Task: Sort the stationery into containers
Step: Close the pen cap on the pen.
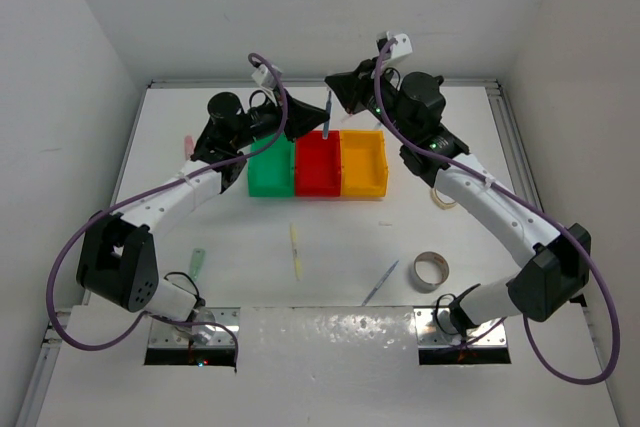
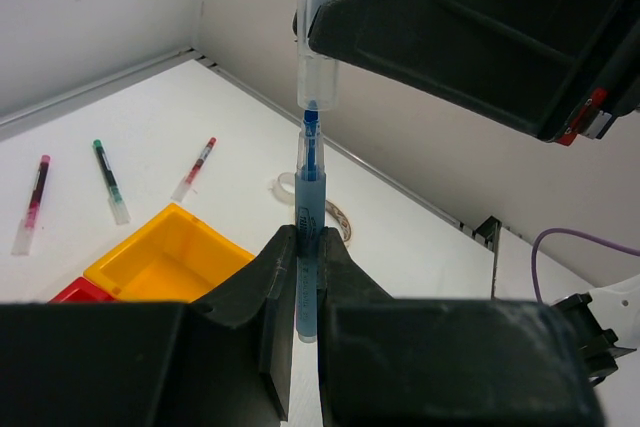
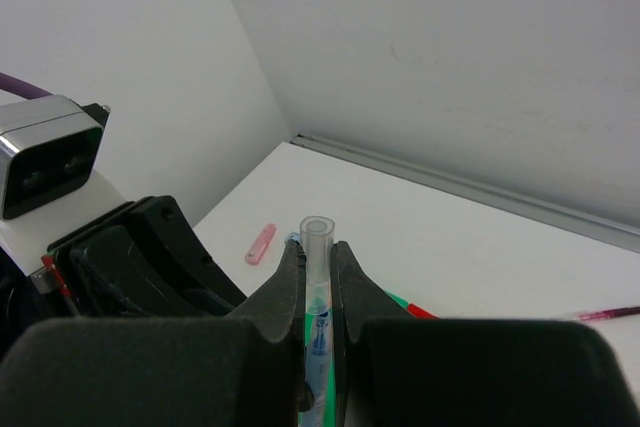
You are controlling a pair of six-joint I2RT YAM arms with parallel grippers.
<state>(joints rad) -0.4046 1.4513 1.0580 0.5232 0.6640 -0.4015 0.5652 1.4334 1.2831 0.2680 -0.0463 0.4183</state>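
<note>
Currently early stage: the containers (image 1: 318, 189) look empty from above. Left gripper (image 2: 305, 247) is clamped on the blue pen (image 2: 310, 182), held upright above the bin row. Right gripper (image 3: 318, 267) pinches its clear cap (image 3: 317, 232) just over the tip (capping, presumably). Unsorted, lying loose: tape roll (image 1: 431, 269), yellow pen (image 1: 296, 250), green eraser (image 1: 198, 264).

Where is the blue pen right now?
Top view: blue pen held upright by the red bin's far edge, barrel in the left gripper, clear cap in the right gripper.
</note>
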